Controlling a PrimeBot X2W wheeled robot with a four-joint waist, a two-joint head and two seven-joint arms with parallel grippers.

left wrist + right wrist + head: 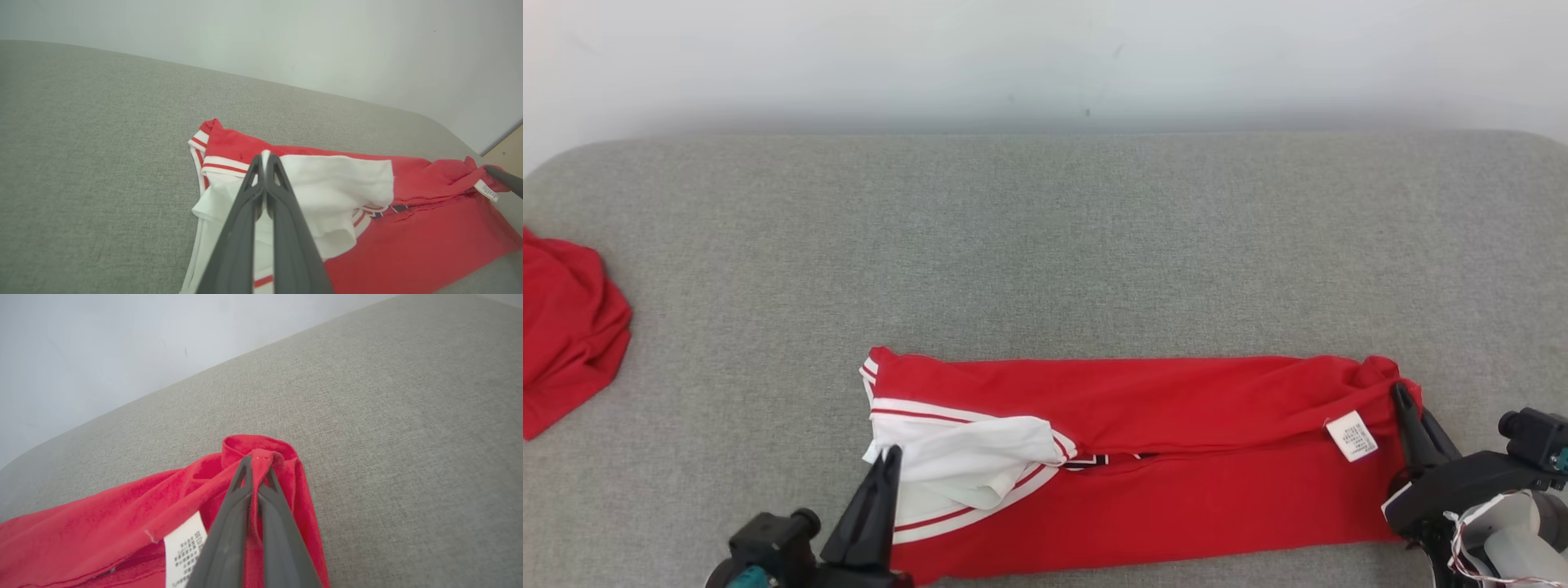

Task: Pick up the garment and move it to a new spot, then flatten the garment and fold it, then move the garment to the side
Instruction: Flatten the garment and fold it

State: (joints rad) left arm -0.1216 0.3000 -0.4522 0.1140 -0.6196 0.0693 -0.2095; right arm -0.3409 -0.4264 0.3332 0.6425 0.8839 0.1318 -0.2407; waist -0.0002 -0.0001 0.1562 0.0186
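Observation:
The garment is red with white, red-striped trim, and lies as a long band along the near edge of the grey padded surface. My left gripper is shut on the white sleeve part at the band's left end, and in the left wrist view a sliver of white cloth sits between the left gripper's tips. My right gripper is shut on the bunched red corner at the right end. In the right wrist view, red fabric is pinched between the right gripper's tips.
A second red cloth lies crumpled at the surface's left edge. A white care label hangs near the right gripper. A pale wall runs behind the surface. Bare grey padding stretches beyond the garment.

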